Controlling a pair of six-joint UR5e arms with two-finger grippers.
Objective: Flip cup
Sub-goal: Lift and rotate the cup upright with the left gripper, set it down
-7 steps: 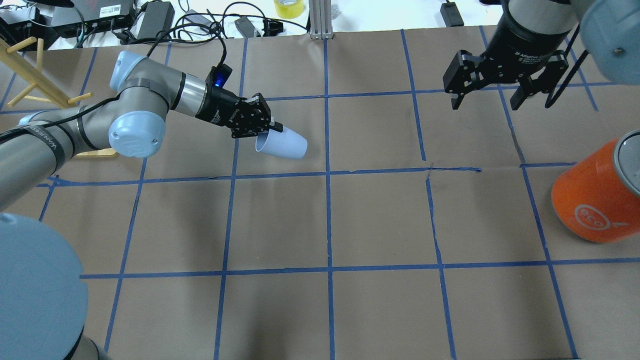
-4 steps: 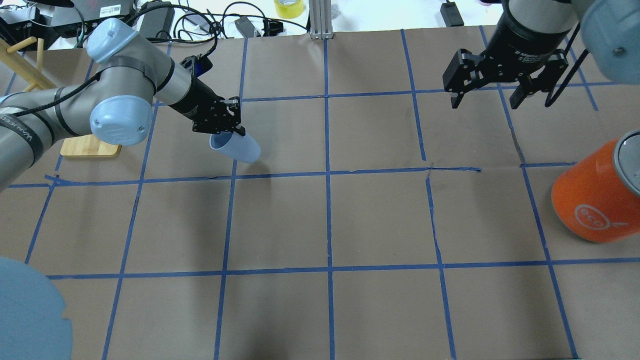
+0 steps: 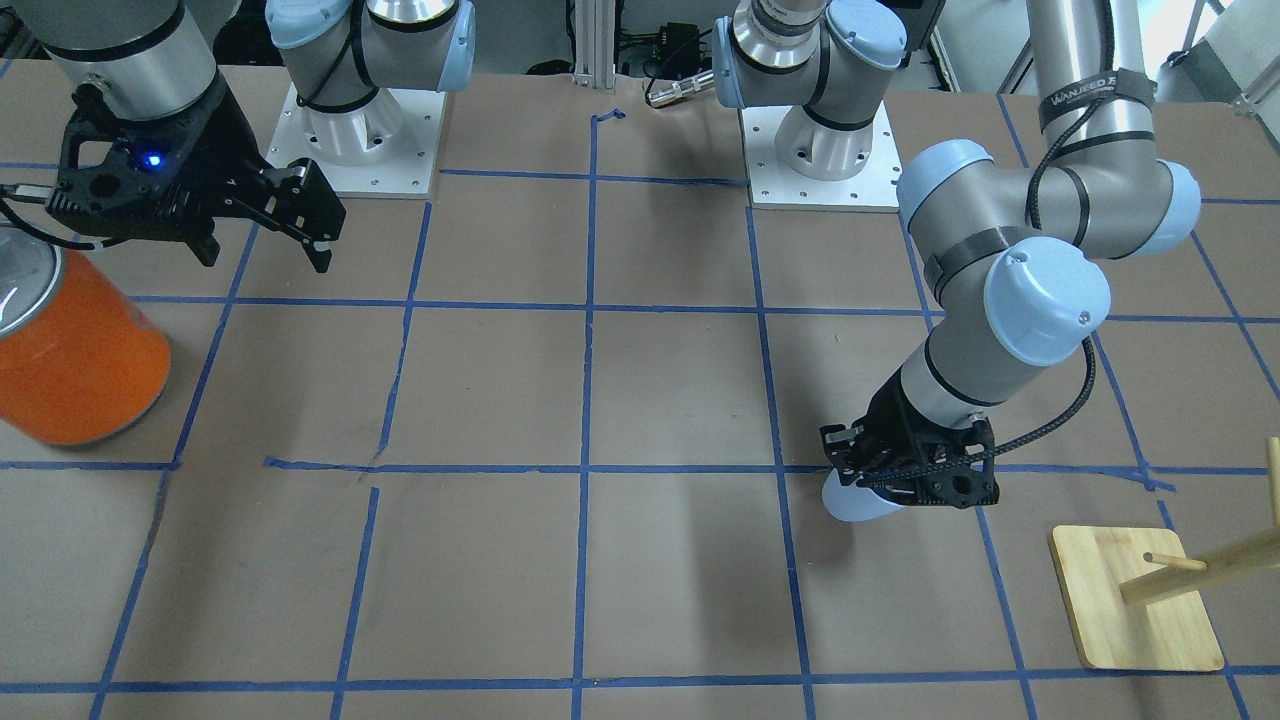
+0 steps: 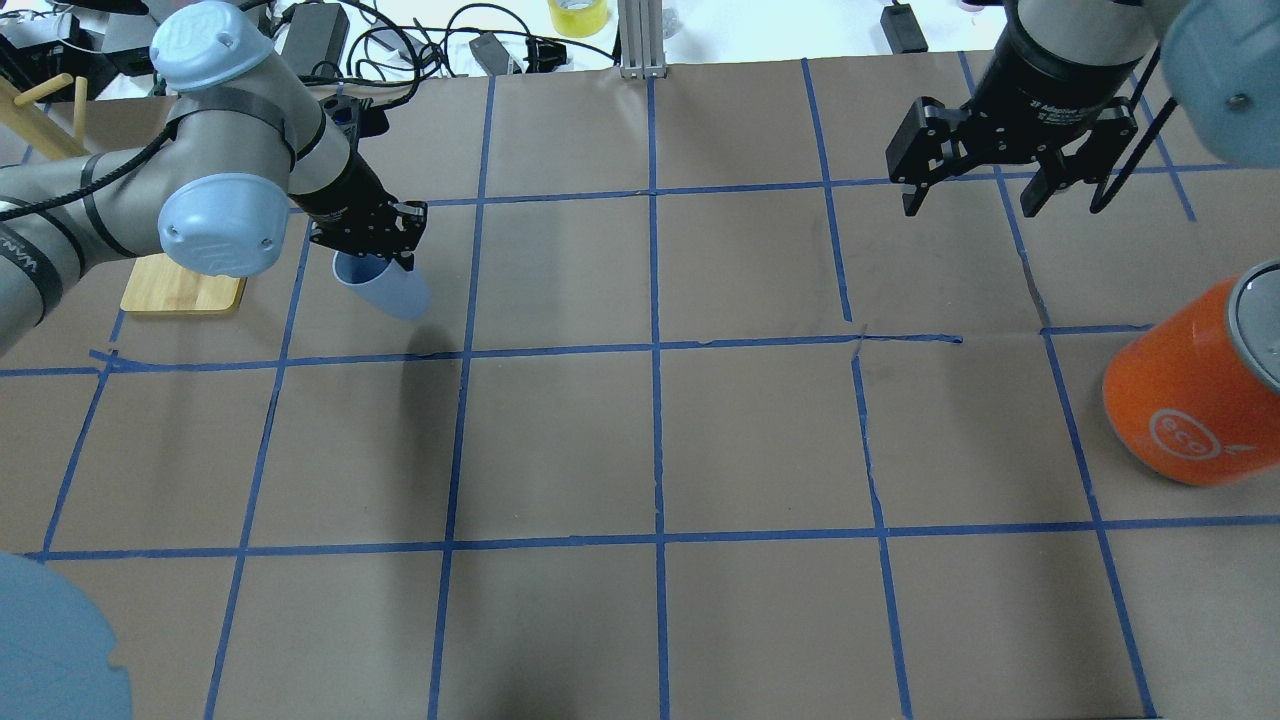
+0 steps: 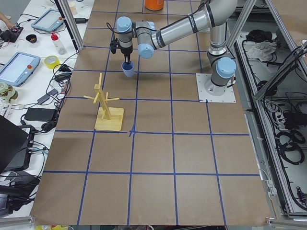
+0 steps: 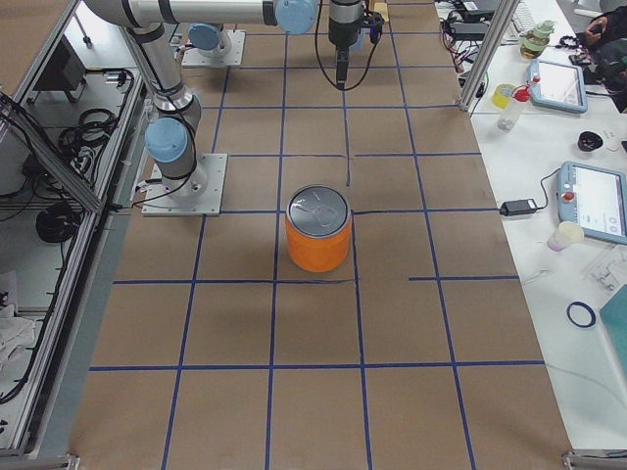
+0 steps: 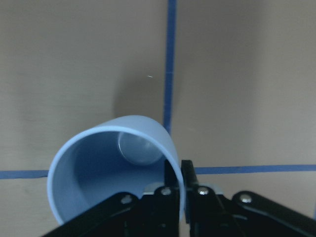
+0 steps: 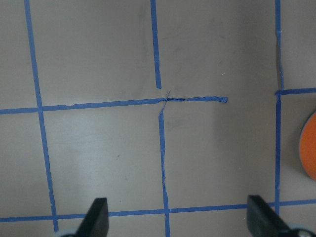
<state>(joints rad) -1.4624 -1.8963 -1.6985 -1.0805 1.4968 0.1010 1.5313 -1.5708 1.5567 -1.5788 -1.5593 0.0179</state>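
Note:
The pale light-blue cup [image 4: 385,288] hangs from my left gripper [image 4: 372,243], which is shut on its rim wall, at the table's left front. The cup is tilted, mouth toward the gripper, base down. It also shows in the front view [image 3: 858,499], the left side view [image 5: 128,70] and the left wrist view [image 7: 116,168], where I look into its open mouth with one finger inside and one outside the rim. My right gripper [image 4: 985,190] is open and empty, high over the right front.
A big orange can with a silver top [image 4: 1195,385] stands at the right edge, also in the right side view [image 6: 317,228]. A wooden peg stand [image 3: 1140,598] sits left of the cup. Blue tape lines grid the brown table [image 4: 660,440].
My left arm has carried the cup leftward over the table and swung it from lying nearly sideways to hanging more upright. The right arm has not moved.

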